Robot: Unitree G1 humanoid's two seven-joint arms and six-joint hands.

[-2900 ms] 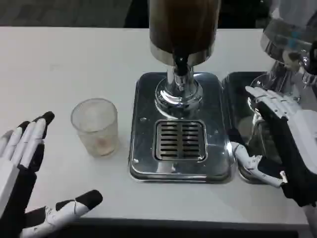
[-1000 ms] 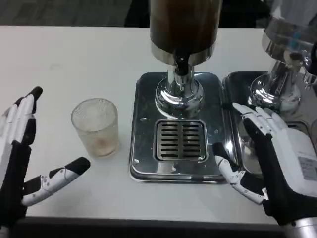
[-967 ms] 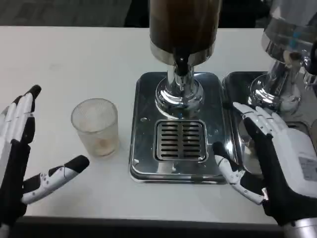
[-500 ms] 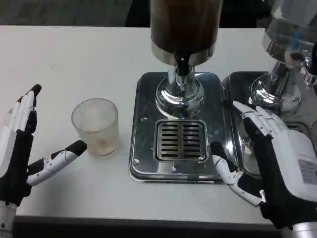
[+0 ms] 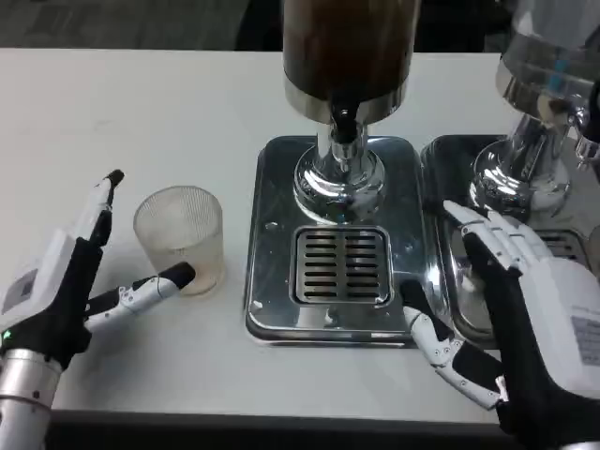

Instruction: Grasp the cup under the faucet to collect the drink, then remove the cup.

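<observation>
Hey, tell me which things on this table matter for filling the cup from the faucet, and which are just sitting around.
Part of the job:
- cup, standing left of the drip tray, not under the faucet
- faucet
- drink dispenser
- drip tray
- left hand, open beside the cup

Just there:
- second dispenser on the right
- right hand, open, hovering

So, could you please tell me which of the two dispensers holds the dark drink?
The dark drink is in the middle dispenser, whose base carries the slotted drain grille. The other dispenser, at the right edge, looks clear and silvery.
</observation>
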